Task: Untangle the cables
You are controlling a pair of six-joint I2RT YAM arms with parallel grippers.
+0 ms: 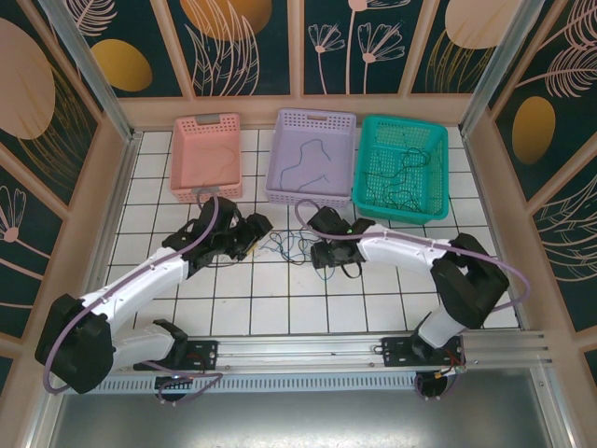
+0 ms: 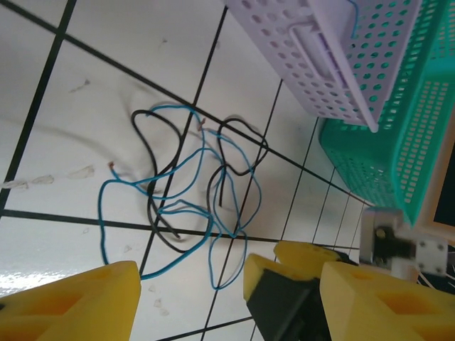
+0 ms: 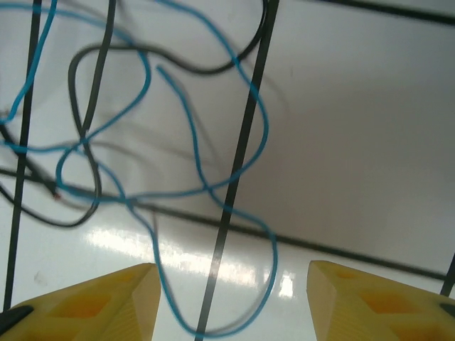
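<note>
The cables (image 1: 283,246) are thin blue and black wires, looped through each other on the white tiles between my two grippers. My left gripper (image 1: 262,237) stands open just left of them. In the left wrist view the tangle (image 2: 188,192) lies ahead of the open left gripper (image 2: 229,275), and the right gripper's yellow fingers (image 2: 266,273) show between its jaws. My right gripper (image 1: 314,250) is at the tangle's right side. In the right wrist view it (image 3: 231,273) is open low over the tiles, and a blue loop of the cables (image 3: 266,234) lies between its fingers, unpinched.
Three baskets stand in a row at the back: pink (image 1: 206,156), lilac (image 1: 312,156) with a thin wire in it, and teal (image 1: 403,166) with several wires. The lilac (image 2: 334,57) and teal (image 2: 398,142) baskets are close beyond the tangle.
</note>
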